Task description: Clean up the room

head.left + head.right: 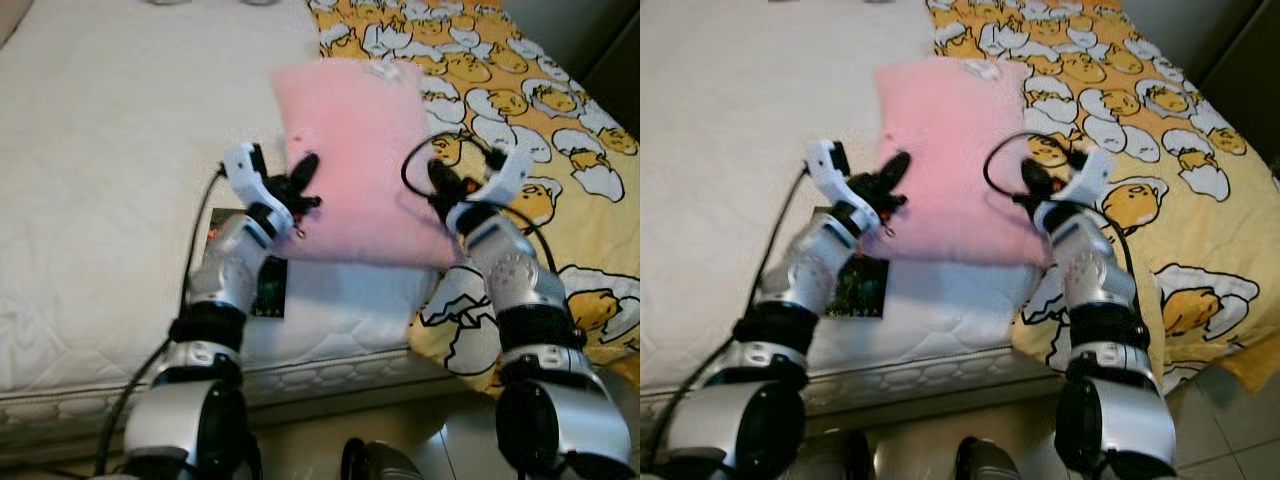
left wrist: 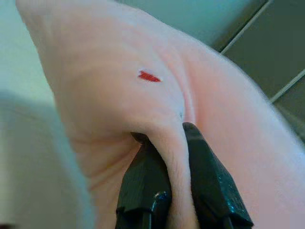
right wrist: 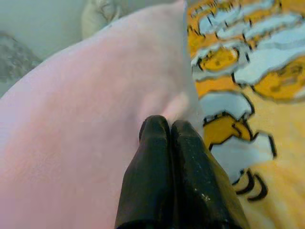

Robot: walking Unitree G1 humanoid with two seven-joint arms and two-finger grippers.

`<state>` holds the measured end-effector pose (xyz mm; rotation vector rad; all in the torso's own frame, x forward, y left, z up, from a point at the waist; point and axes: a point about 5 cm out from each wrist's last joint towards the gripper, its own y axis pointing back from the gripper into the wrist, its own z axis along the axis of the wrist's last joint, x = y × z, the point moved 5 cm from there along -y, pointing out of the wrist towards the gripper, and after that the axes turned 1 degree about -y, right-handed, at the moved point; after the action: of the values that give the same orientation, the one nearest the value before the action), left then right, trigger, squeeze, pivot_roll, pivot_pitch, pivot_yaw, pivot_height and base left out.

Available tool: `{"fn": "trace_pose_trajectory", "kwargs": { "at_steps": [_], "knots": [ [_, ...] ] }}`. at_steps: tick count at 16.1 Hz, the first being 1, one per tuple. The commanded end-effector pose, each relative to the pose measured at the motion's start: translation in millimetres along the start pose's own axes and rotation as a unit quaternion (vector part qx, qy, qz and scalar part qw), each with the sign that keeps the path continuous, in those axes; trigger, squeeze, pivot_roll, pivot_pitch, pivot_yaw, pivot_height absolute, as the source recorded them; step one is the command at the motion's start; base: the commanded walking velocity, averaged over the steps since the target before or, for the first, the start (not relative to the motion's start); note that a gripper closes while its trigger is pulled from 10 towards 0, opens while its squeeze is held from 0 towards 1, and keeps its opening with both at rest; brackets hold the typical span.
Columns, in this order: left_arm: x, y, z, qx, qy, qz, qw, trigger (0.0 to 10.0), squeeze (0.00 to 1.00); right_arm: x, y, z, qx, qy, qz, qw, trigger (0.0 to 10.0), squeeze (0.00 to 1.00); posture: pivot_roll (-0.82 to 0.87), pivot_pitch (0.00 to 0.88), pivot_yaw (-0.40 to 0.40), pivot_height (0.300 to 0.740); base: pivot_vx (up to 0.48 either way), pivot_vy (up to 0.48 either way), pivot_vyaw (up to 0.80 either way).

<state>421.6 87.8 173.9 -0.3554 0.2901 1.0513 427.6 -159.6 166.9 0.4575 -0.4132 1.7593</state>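
A pink pillow (image 1: 360,150) is held up above the bed between both arms. My left gripper (image 1: 306,172) is shut on the pillow's left edge; in the left wrist view a fold of pink fabric (image 2: 174,143) is pinched between the two black fingers (image 2: 143,183). My right gripper (image 1: 440,180) is shut on the pillow's right edge, its fingers (image 3: 164,157) pressed together against the fabric. The pillow (image 1: 950,150) tilts, with its far end over the seam between the white mattress and the yellow blanket.
The white mattress (image 1: 110,150) spreads to the left. A yellow blanket with a cartoon egg print (image 1: 540,110) covers the right side and hangs over the bed's edge. A small dark card or booklet (image 1: 270,285) lies on the mattress under my left arm. Tiled floor (image 1: 1240,400) lies at the right.
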Motion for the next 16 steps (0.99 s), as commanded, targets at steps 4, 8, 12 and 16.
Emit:
{"fn": "trace_pose_trajectory", "kwargs": {
  "at_steps": [4,8,12,16],
  "knots": [
    [13.7,2.3,19.9,-0.014,-0.142,0.054,0.988,0.0,0.00,-15.2,8.3,-5.6,-0.002,0.093,-0.026,0.995,0.0,0.00,0.01,0.000,-0.116,0.728,0.000,0.000,0.00],
    [9.2,8.5,1.2,-0.002,-0.153,0.073,0.986,0.0,0.00,-28.8,12.2,-21.4,0.022,0.098,-0.041,0.994,0.0,0.00,0.05,0.000,-0.111,0.740,0.000,0.000,0.48],
    [11.4,13.8,-11.0,0.011,-0.176,0.117,0.977,0.0,0.00,-32.1,12.9,-29.7,0.031,0.097,-0.041,0.994,0.0,0.00,0.06,0.000,-0.114,0.740,0.000,0.000,0.44],
    [17.0,20.1,-18.9,0.025,-0.179,0.153,0.972,0.0,0.00,-35.8,13.6,-34.0,0.027,0.099,-0.044,0.994,0.0,0.00,0.07,0.000,-0.102,0.740,0.000,0.000,0.44]
  ]
}}
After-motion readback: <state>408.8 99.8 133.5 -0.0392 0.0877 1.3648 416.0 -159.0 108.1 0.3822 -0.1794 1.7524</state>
